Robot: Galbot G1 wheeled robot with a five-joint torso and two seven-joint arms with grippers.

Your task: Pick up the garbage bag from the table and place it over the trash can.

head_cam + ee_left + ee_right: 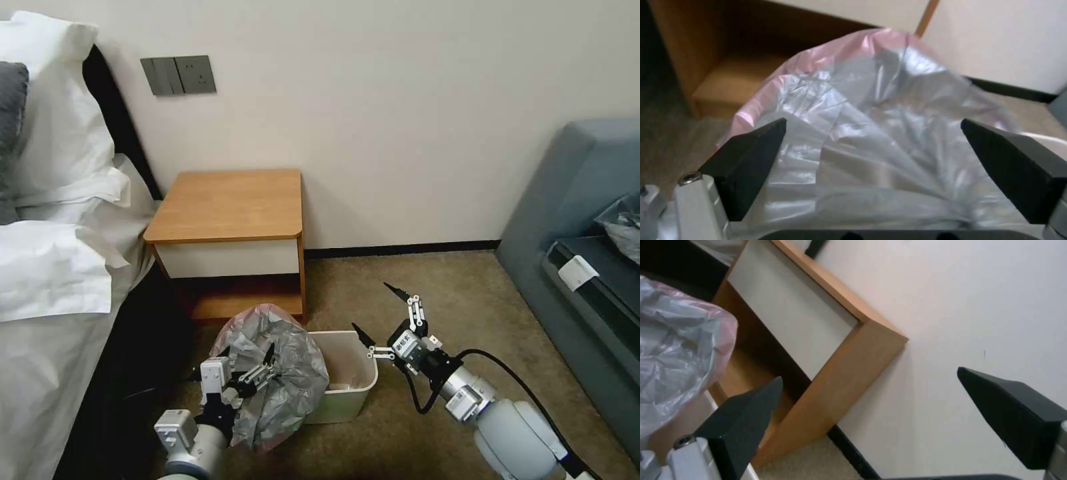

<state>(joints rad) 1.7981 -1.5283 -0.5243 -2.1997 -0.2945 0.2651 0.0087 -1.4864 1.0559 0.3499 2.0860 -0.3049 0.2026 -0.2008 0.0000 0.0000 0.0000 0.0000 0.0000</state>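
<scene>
since the table (230, 203) top is bare, the pick-up half of the job looks done: the nightstand stands against the wall with nothing on its wooden surface, and the garbage bag (277, 373) is already down at floor level in front of it.

the trash can (343, 377) sits on the carpet just before the table's lower shelf, and its right portion is still uncovered (the cream rim and inner wall are plainly open to view there). the bag lies bunched in a crinkled silvery heap with a pinkish edge over the can's left side, spilling down outside it toward the bed; whether any of it is hooked over the rim i cannot tell, since the heap hides that edge.

the left gripper (257, 375) is pressed against the bag, and the left wrist view shows its dark fingers spread wide with plastic billowing between them, so i judge it is not pinching the film. the right gripper (387, 313) hovers just beside the can's right side, also spread wide and empty.

what remains, as i read it, is the real work: opening the bag's mouth and drawing it around the whole rim, right side included.
</scene>
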